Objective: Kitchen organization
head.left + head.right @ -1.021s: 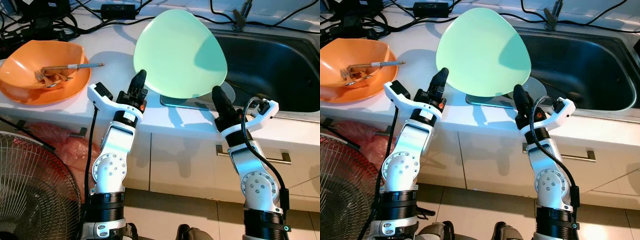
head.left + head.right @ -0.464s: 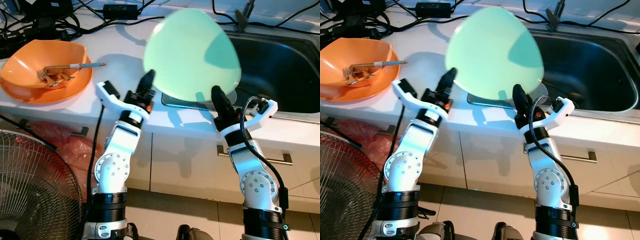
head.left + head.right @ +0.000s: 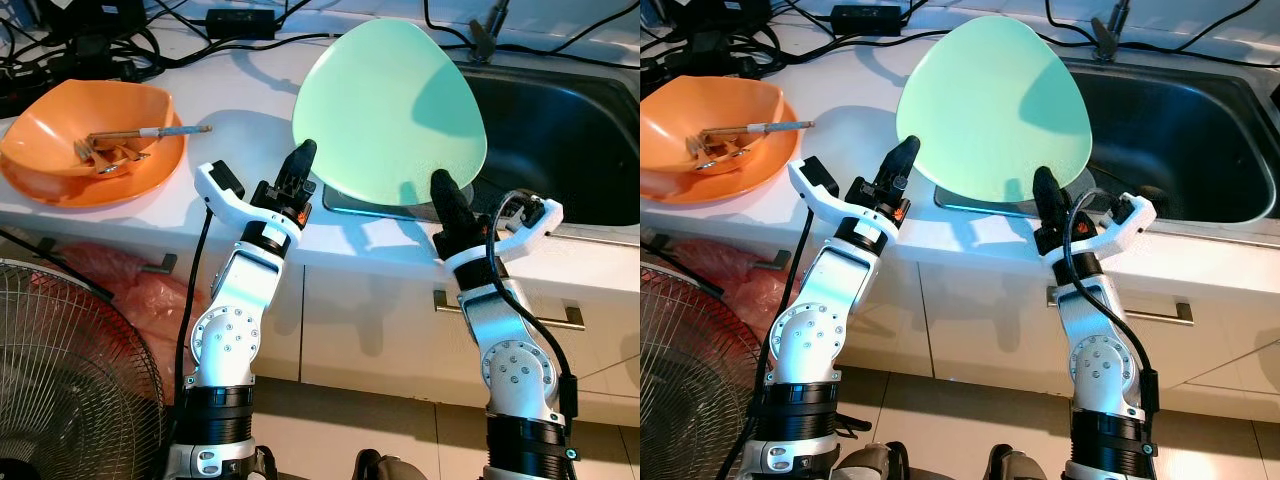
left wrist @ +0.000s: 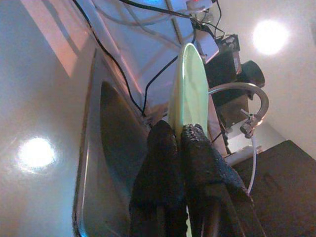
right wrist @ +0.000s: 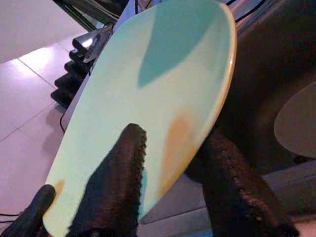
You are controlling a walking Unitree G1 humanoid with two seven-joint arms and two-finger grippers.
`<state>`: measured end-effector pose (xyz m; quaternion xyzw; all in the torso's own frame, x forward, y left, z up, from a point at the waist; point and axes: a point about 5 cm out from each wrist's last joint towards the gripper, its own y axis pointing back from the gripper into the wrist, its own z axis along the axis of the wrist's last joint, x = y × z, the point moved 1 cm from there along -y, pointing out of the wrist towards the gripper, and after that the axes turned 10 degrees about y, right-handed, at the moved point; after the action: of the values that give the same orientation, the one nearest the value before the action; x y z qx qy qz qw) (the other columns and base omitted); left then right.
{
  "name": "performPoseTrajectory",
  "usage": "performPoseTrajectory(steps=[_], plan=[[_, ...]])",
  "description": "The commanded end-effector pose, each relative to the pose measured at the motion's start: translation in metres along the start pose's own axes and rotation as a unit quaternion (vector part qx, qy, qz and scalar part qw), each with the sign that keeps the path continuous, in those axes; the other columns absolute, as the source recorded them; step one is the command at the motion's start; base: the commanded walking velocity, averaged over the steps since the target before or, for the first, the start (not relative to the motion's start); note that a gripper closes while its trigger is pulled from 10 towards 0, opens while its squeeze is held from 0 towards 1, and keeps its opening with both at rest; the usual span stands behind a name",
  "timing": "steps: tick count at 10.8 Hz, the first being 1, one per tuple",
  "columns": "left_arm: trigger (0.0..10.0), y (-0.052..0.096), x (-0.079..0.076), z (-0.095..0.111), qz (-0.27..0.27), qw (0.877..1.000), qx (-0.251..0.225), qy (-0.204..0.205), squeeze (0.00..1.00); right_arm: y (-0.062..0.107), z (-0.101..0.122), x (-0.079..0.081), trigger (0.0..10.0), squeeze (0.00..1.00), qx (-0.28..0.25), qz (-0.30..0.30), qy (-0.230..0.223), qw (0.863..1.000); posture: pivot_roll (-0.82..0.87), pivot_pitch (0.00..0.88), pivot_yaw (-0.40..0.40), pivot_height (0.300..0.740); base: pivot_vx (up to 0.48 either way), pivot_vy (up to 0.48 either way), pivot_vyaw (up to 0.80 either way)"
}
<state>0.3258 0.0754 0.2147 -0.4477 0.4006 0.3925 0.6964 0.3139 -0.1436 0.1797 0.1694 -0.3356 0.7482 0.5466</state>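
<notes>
**The left claw carries a green plate on edge above the sink's near-left corner**

The left gripper is clenched on the near-left rim of the pale green plate; its wrist view shows both black fingers pressed together with the plate's thin edge rising out from between them. The right gripper is open around the same plate's near-right rim, one finger lying across the face and the other behind it, as its wrist view shows. Held at one point along the lower edge, the plate stands tilted up, its face toward the robot, and could swing about that single grip.

The plate hangs over the seam where the white countertop meets the steel sink, above the sink's near-left corner. It appears lifted clear of the counter, though its lowest edge is hidden behind the fingers. My reading is that it is being taken to the basin.

At the counter's left end, well apart from the plate, sits an orange bowl with chopsticks and scraps in it. Black cables trail along the counter's far edge. A fan stands on the floor at the robot's left.
</notes>
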Motion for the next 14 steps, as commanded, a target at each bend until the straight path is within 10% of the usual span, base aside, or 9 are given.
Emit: performPoseTrajectory(steps=[1, 8, 9, 10, 14], plan=[[10.0, -0.007, -0.027, -0.01, -0.059, 0.998, 0.003, 0.029, 0.0, -0.001, 0.003, 0.001, 0.0, 0.0, -0.009, 0.001, 0.0, 1.0, 0.02, 0.163, -0.012, 0.74, 0.0, 0.0, 0.0], [10.0, -0.008, -0.018, -0.016, -0.032, 0.998, 0.027, -0.042, 0.0, -0.002, 0.005, 0.003, 0.0, 0.0, -0.016, 0.013, -0.005, 1.0, 0.02, 0.164, -0.012, 0.74, 0.0, 0.0, 0.0], [10.0, -0.008, -0.017, -0.017, -0.032, 0.997, 0.038, -0.056, 0.0, -0.001, 0.005, 0.002, 2.7, 0.0, -0.013, 0.004, -0.003, 1.0, 0.02, 0.162, -0.011, 0.74, 0.0, 0.0, 0.0], [10.0, -0.008, -0.016, -0.02, -0.035, 0.996, 0.041, -0.068, 1.0, -0.002, 0.005, 0.0, 10.0, 0.0, -0.013, 0.0, -0.004, 1.0, 0.02, 0.162, -0.01, 0.74, 0.0, 0.0, 0.0], [10.0, -0.008, -0.017, -0.022, -0.027, 0.995, 0.042, -0.087, 1.0, -0.001, 0.004, 0.001, 10.0, 0.0, -0.015, -0.001, -0.011, 1.0, 0.02, 0.158, -0.008, 0.74, 0.0, 0.0, 0.0]])
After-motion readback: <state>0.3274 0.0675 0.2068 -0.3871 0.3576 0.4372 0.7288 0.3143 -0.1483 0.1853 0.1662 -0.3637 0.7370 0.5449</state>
